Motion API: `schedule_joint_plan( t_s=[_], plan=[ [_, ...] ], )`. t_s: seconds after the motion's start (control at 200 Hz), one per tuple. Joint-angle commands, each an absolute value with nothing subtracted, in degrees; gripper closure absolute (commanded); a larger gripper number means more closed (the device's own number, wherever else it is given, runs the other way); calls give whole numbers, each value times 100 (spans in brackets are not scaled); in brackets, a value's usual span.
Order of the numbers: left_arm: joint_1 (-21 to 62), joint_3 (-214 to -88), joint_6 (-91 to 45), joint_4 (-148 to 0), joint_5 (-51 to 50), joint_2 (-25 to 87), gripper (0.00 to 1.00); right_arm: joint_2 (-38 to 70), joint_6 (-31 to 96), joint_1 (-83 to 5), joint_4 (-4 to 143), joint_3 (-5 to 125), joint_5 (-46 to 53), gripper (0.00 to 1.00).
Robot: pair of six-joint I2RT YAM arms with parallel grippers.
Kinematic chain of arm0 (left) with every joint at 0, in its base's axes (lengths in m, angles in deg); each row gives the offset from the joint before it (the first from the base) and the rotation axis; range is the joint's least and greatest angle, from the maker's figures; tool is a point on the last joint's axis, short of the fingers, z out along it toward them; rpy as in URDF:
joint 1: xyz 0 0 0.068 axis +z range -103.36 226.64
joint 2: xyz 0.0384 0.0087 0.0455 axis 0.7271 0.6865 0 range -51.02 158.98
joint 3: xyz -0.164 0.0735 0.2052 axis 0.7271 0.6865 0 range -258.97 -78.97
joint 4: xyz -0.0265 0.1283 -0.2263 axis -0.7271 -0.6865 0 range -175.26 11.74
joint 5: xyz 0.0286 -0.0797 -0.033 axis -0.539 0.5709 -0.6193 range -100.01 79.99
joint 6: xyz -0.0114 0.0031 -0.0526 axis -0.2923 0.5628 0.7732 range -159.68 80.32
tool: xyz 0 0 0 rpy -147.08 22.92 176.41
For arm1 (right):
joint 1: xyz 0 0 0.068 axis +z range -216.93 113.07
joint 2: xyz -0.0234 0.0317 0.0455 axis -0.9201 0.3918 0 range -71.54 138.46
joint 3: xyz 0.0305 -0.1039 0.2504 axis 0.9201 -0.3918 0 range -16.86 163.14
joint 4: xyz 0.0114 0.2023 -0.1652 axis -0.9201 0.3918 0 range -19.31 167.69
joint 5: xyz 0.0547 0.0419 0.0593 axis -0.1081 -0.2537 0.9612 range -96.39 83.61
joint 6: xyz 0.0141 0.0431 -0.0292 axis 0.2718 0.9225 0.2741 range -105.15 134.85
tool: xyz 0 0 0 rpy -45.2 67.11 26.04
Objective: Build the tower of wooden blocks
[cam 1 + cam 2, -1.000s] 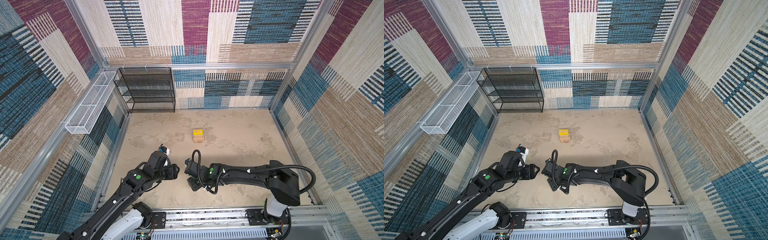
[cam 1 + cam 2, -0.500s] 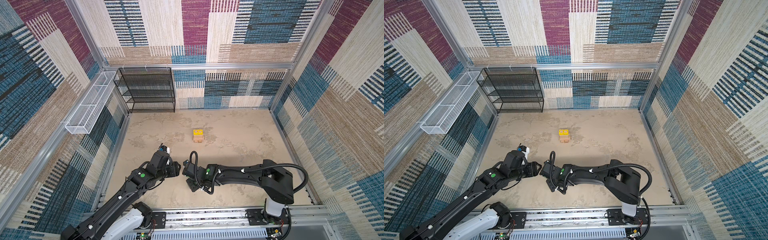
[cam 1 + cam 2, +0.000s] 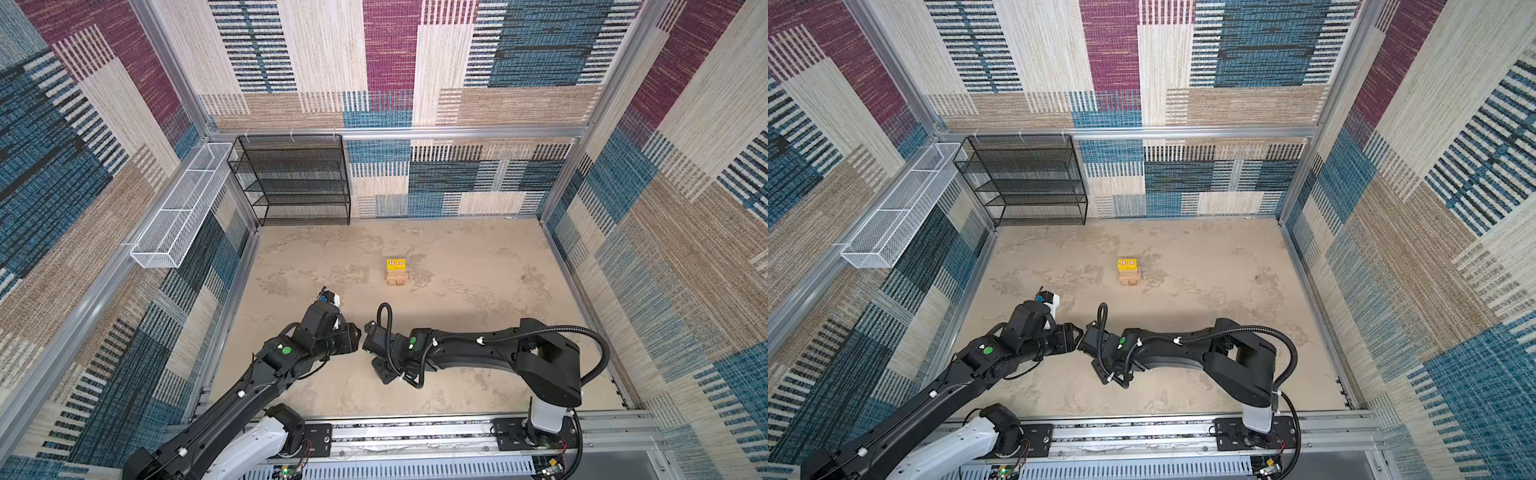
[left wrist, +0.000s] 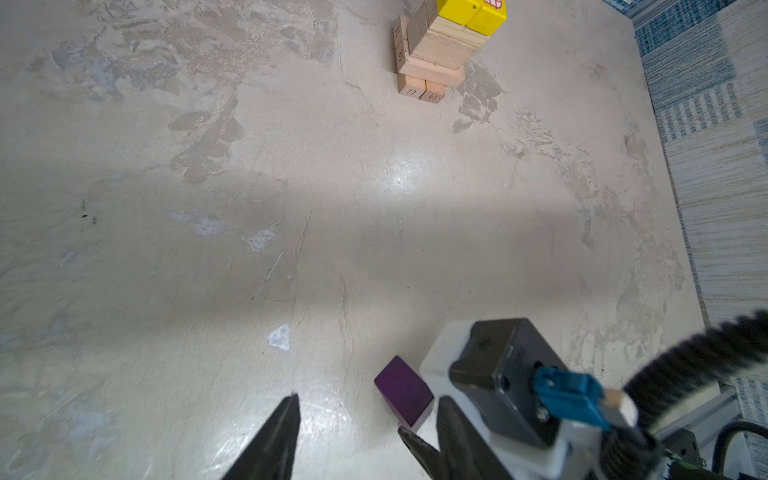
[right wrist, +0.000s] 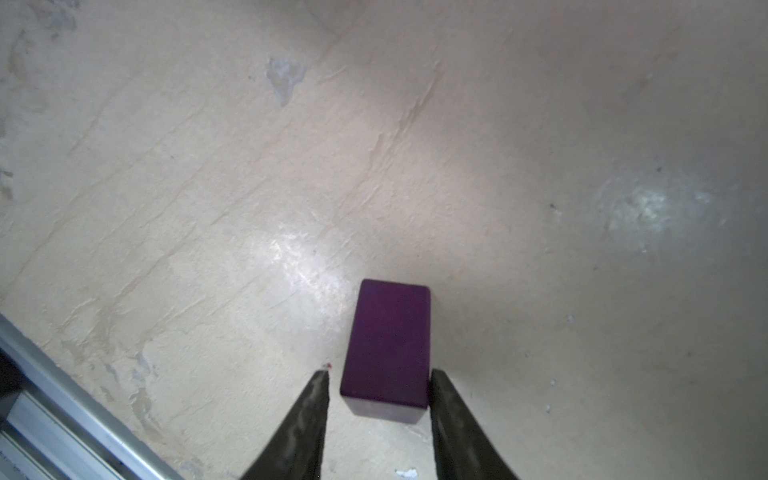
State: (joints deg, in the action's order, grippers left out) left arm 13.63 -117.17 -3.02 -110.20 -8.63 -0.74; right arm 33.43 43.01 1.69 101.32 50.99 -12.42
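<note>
The wood block tower stands mid-table: crossed tan bricks with two yellow cubes on top, also seen far off in the left wrist view. A purple block lies on the table near the front; the arms hide it in both top views. My right gripper is open and straddles the block's near end, one finger against it and the other a little apart. My left gripper is open, higher up beside the right one, the block well below its fingers.
A black mesh shelf stands at the back left. A white wire basket hangs on the left wall. A metal rail runs along the front edge. The right wrist camera housing crowds the left gripper.
The two grippers have drawn together near the table's front, the left one higher up. Both have narrowed, more so the right one, which is around the purple block.
</note>
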Motion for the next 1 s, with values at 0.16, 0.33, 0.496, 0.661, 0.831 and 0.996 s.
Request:
schedule_joint_plan(
  t_s=[0.16,0.33,0.496,0.661,0.831,0.996],
  plan=[
    [1369,-11712,-322,-10893,-949,-99,46,3384,4237,175,10118,5169,-1316,58],
    [1375,-11707,-356,-10911,-976,-154,46,3397,4200,177,10161,5204,-1324,59],
    [1377,-11692,-356,-10899,-991,-178,46,3453,4180,176,10215,5253,-1391,59],
    [1386,-11686,-380,-10876,-975,-172,46,3476,4152,176,10263,5296,-1444,60],
    [1395,-11685,-381,-10866,-966,-175,46,3516,4152,183,10312,5332,-1470,59],
    [1404,-11684,-391,-10847,-947,-173,47,3516,4137,176,10347,5369,-1496,60]
  ],
)
